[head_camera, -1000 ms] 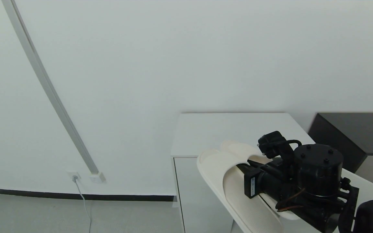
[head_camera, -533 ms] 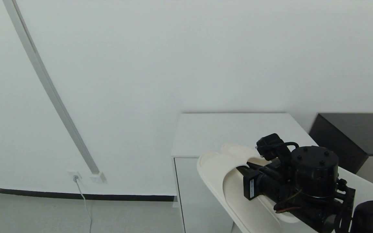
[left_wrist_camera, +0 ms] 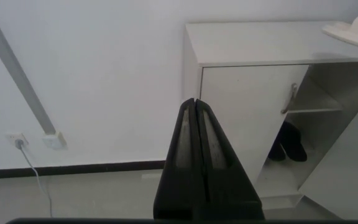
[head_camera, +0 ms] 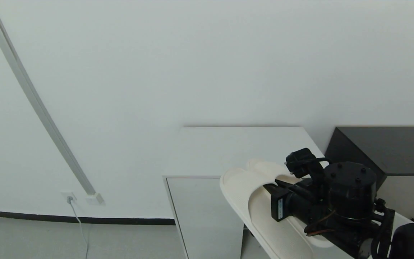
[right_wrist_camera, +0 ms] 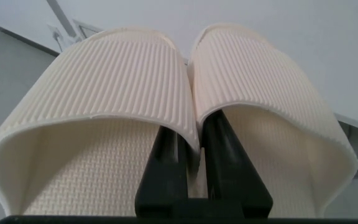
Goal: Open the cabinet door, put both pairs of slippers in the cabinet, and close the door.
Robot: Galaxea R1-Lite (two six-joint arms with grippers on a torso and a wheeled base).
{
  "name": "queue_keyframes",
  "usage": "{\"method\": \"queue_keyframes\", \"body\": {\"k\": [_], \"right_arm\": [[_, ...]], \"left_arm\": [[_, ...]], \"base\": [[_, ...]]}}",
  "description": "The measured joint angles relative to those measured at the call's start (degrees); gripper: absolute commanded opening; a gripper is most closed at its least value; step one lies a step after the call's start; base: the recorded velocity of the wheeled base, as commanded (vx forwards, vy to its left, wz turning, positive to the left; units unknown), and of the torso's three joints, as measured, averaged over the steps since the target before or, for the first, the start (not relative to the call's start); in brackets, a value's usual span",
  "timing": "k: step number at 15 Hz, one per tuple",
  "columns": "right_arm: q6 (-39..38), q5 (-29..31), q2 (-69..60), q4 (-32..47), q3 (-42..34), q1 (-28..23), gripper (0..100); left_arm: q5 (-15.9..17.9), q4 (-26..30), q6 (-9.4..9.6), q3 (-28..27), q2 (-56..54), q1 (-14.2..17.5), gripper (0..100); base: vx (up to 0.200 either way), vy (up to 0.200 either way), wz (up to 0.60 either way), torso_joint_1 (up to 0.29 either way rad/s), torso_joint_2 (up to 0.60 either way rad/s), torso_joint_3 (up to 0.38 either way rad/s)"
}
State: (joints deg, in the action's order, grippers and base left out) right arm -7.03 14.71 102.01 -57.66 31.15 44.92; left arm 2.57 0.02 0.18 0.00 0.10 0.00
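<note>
A Galaxea R1 Lite robot's right gripper (right_wrist_camera: 191,134) holds a cream pair of slippers (head_camera: 264,216) in the air, just in front of the near right corner of a white cabinet (head_camera: 228,151) that stands against a pale wall. The fingers (right_wrist_camera: 166,155) are slid in under the two ribbed straps and pinch their inner edges together, so both slippers hang side by side with toes pointing away from the arm. The left gripper (left_wrist_camera: 195,109) is held off to the left of the cabinet, its fingers pressed together on nothing. The cabinet's left door (left_wrist_camera: 247,130), with a slim handle (left_wrist_camera: 289,98) at its edge, is closed. The right door (left_wrist_camera: 347,180) is swung open, showing a white shelf (left_wrist_camera: 316,109) with nothing on its visible part. Below it, on the cabinet floor, a dark pair of slippers (left_wrist_camera: 289,143) sits toward the back. A black cabinet (head_camera: 390,147) stands just right of the white one, and a wall socket (head_camera: 68,197) with a cable sits low on the wall at far left.
</note>
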Motion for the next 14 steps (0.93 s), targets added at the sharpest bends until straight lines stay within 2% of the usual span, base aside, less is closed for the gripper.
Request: {"method": "queue_keyframes", "body": {"k": [8,14], "right_arm": [[0.1,0.7,0.0,-0.3,-0.1,0.1,0],[2.5,1.1,-0.1,-3.1,-2.7,0.3,0]], "left_arm": [[0.0,0.0,0.0,0.0,0.0,-0.1,0],[0.0,0.0,0.0,0.0,0.0,-0.2,0]], "base": [[0.0,-0.2,0.0,0.002,0.01,0.004],[0.0,0.0,0.0,0.0,0.0,0.0]]}}
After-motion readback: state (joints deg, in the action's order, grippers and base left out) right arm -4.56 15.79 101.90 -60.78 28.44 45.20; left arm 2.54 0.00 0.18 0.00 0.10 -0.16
